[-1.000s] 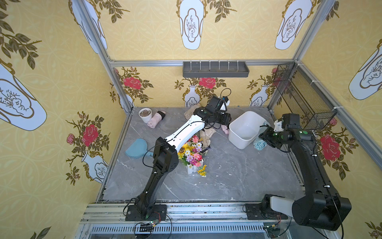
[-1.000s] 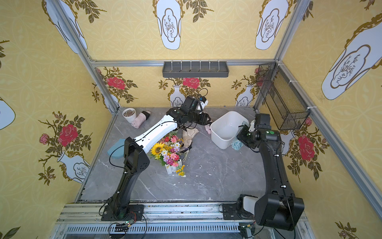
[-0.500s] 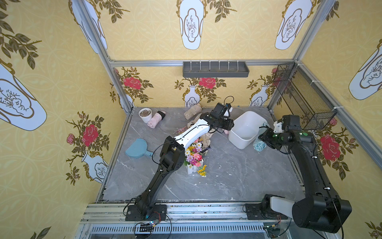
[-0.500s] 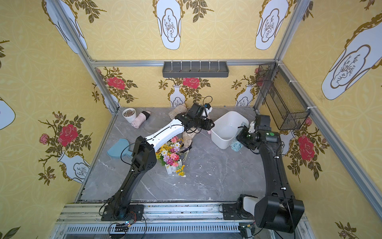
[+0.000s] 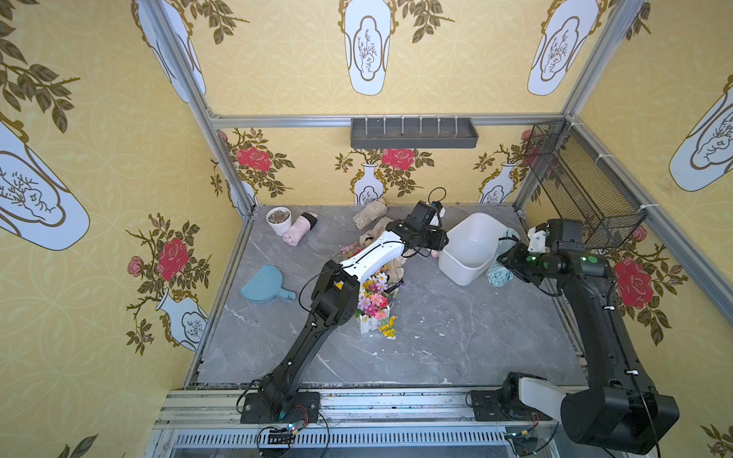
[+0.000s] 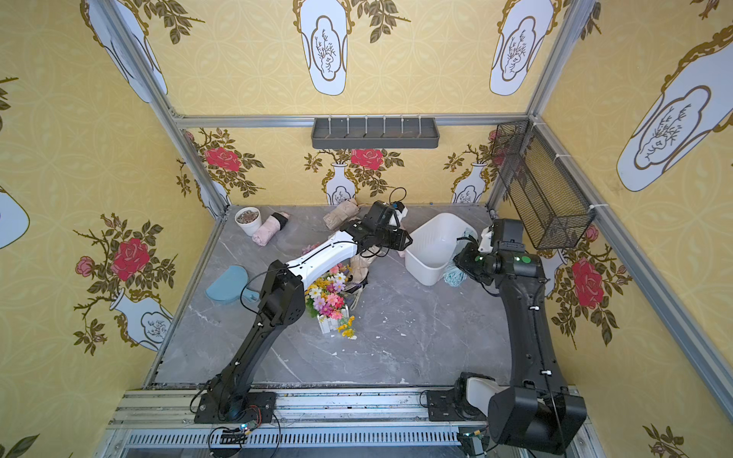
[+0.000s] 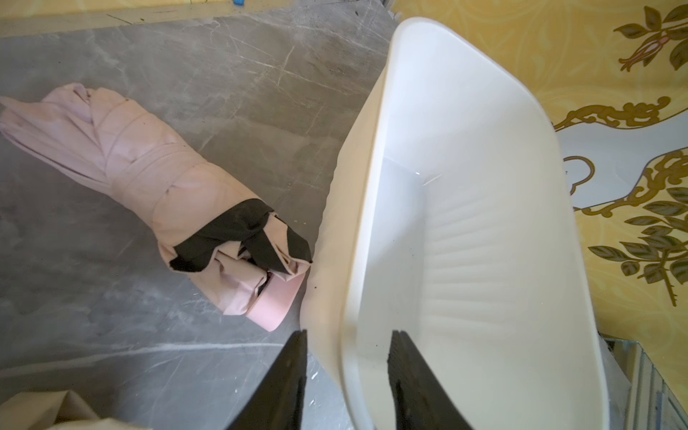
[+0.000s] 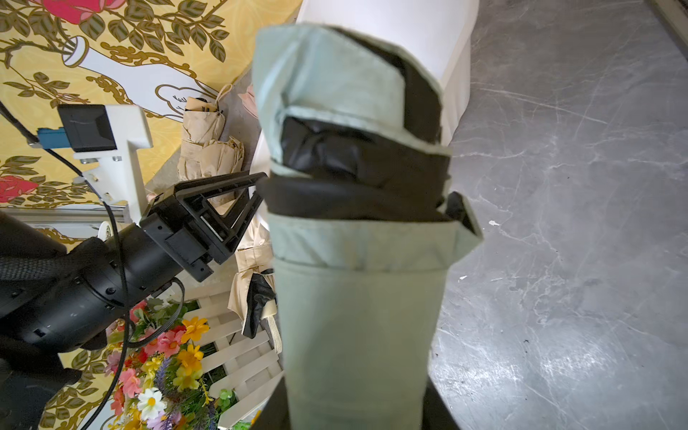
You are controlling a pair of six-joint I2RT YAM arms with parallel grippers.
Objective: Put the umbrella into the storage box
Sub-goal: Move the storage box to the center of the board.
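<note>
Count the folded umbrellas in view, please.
5: pink one by the pot, beige one at the back wall, beige one under the left arm, pink one beside the box, mint one in the right pincer. More may be hidden.

Green umbrella point(image 8: 357, 316) runs off the picture's edge.

1. I see a grey marbled surface point(image 5: 456, 337) flecked with white crumbs.
2. At the back lie a small white pot point(image 5: 278, 222), a pink umbrella point(image 5: 299, 232) and a beige umbrella point(image 5: 369, 214).
3. A blue dustpan point(image 5: 261, 285) lies near the flower planter point(image 5: 373, 305).
4. The storage box point(image 5: 456, 269) has a second pink umbrella point(image 7: 149, 178) just beside it.
5. I cannot tell whether the green umbrella point(image 5: 499, 274) touches down.
</note>
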